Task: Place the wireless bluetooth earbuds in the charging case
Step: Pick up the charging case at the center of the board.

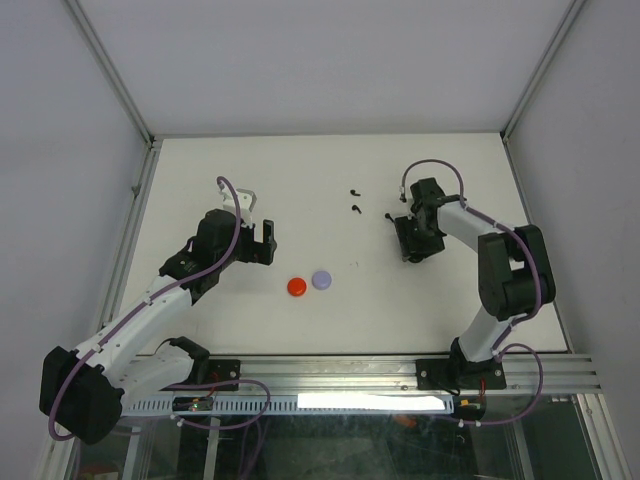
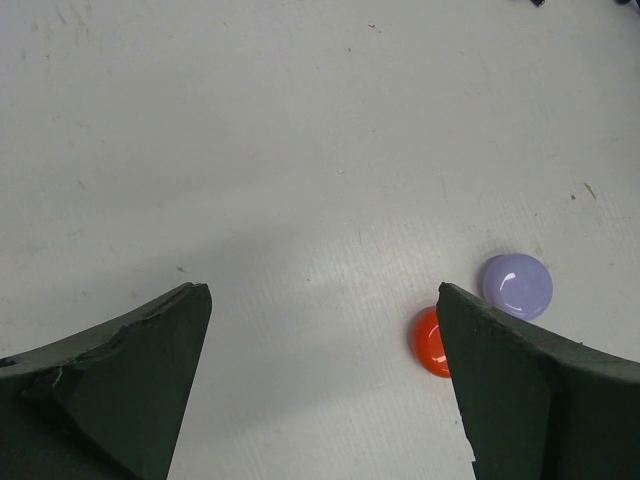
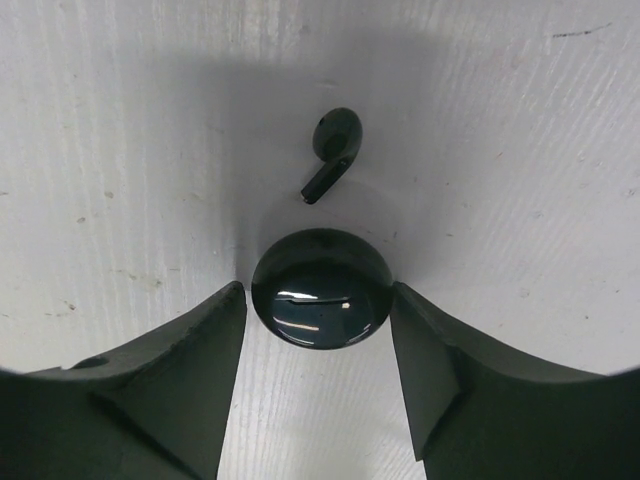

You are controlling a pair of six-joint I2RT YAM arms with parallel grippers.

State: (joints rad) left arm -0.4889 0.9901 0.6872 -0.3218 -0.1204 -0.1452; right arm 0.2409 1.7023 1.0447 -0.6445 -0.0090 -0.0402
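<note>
- One black earbud (image 3: 335,150) lies on the white tabletop (image 3: 520,130) in the right wrist view. Its rounded head is farther from the camera, and its short stem slants back toward the pincer.
- Just in front of it, close but not touching, sits a glossy black round case (image 3: 320,290), lid side up.
- The right pincer (image 3: 318,300) is part open around that case: the left fingertip is at one side and the right fingertip at the other, not yet closed on it.
- In the top view, a small black earbud (image 1: 390,215) lies just beside the right arm's wrist, on the side toward the middle of the tabletop.
- Two more black earbuds (image 1: 353,192) (image 1: 356,208) lie one behind the other farther toward the centre, apart from each other and from both arms.
- A red round case (image 1: 297,286) and a lilac round case (image 1: 321,280) sit just beside each other near the middle of the tabletop, nearer the arm bases than the earbuds.
- The left pincer (image 2: 320,300) hangs over bare tabletop with its dark fingers (image 2: 150,380) spread wide and nothing between them.
- In the left wrist view, the red case is partly hidden behind the right-hand finger, and the lilac case lies clear just beyond it.
</note>
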